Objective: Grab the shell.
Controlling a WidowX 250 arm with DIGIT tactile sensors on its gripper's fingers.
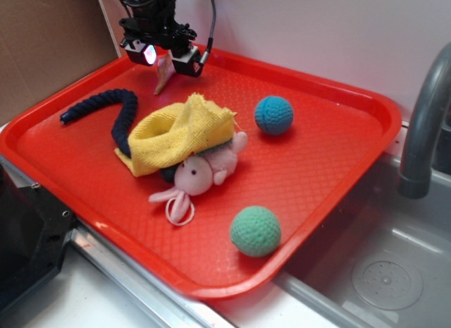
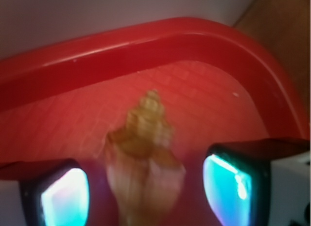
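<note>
Shell (image 2: 143, 163) hangs betw gripper (image 2: 146, 192) pads, jaws wide apart; contact unclear, above tray (image 2: 146, 46).

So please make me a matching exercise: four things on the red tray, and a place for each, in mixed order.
Things:
1. shell
2. blue ball
3. green ball
4. pink bunny

Places:
A. near the tray's front edge
B. partly under the yellow cloth
C. between the fingers of the hand
D. right of the cloth, toward the tray's back

Pairs: 1-C, 2-D, 3-A, 4-B
</note>
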